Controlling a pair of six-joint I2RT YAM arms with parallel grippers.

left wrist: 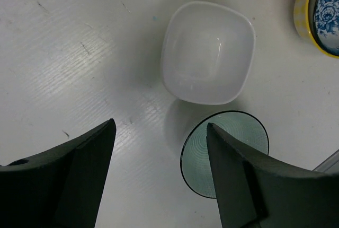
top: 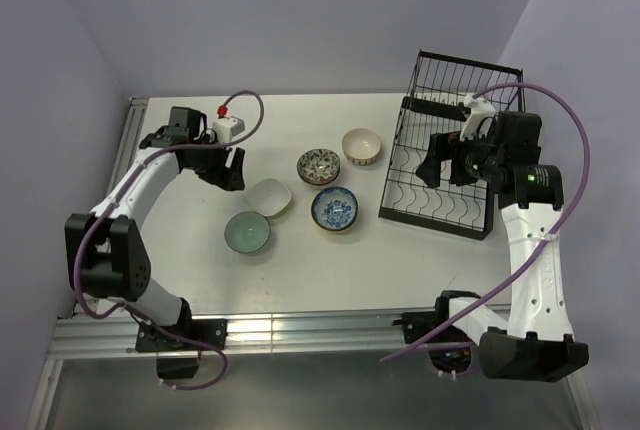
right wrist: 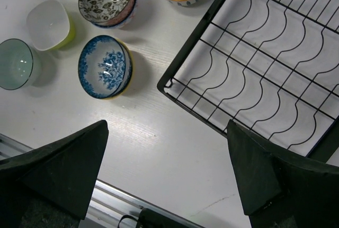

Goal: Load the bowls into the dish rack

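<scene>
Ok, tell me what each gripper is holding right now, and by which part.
Nothing is held. The left gripper is open and empty near the white bowl; the right gripper is open and empty by the dish rack.

White table [top: 300, 270], matte, with faint dark scuffs [left wrist: 85, 49] on surface. Small white box [top: 230, 128] with red cap toward table's 10 o'clock; purple cable [top: 252, 100] loops from it. Silver aluminium rail [top: 300, 335] runs along 6 o'clock edge, side rail [top: 125, 145] along 9 o'clock edge. Plain lavender walls [top: 300, 10] at 9, 12 and 3 o'clock.
</scene>
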